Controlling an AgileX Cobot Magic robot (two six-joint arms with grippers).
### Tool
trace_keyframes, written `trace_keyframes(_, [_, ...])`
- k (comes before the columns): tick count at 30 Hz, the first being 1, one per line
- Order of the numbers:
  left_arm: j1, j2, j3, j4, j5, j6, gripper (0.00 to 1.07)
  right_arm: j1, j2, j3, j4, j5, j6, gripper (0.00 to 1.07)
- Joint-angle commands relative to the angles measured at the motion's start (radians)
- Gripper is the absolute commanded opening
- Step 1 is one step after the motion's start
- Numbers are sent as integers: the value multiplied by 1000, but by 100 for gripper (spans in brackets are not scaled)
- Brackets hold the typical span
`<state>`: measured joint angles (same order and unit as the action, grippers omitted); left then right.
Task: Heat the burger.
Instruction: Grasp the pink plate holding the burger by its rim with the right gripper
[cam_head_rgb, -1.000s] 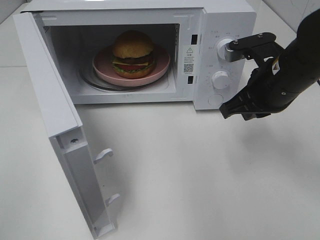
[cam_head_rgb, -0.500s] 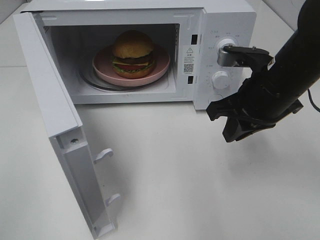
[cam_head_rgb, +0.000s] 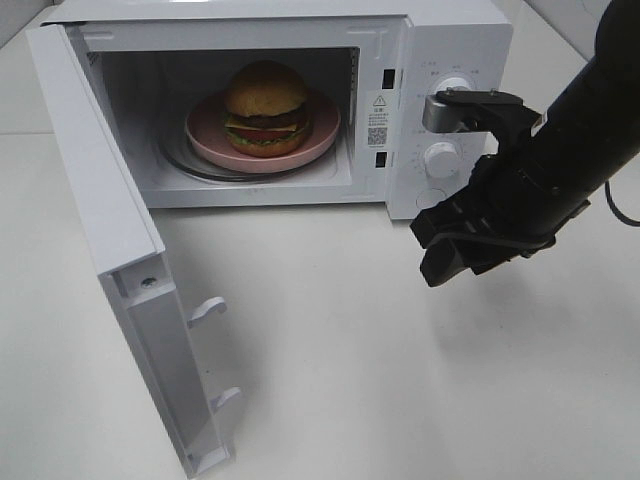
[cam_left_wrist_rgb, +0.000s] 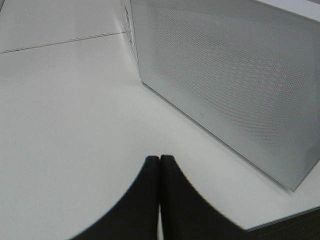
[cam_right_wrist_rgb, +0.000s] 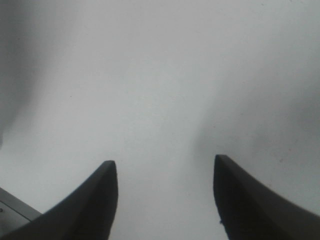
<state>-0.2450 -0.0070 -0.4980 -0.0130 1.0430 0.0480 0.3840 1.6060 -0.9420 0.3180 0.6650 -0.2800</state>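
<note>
Burger (cam_head_rgb: 266, 108) sits plated inside the open microwave (cam_head_rgb: 455, 35); right fingers (cam_right_wrist_rgb: 95, 200) spread empty, left fingers (cam_left_wrist_rgb: 145, 200) pressed together.

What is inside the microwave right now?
Inside the microwave, the burger sits on a pink plate, which rests on a glass turntable. The plate covers most of the turntable, and the burger hides the plate's middle.

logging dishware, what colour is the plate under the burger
The plate is pink, clearest in the exterior high view.
</note>
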Motion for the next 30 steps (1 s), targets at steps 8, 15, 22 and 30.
trace_keyframes(8, [2,-3,3,3,-9,-4,0,3,61,-82,142,-5,-360,67])
trace_keyframes(15, [2,-3,3,3,-9,-4,0,58,109,-150,135,-3,-493,67])
trace_keyframes(22, [2,-3,3,3,-9,-4,0,180,164,-243,-57,-92,-517,65])
trace_keyframes(30, [2,-3,3,3,-9,-4,0,274,234,-340,-232,-150,-515,64])
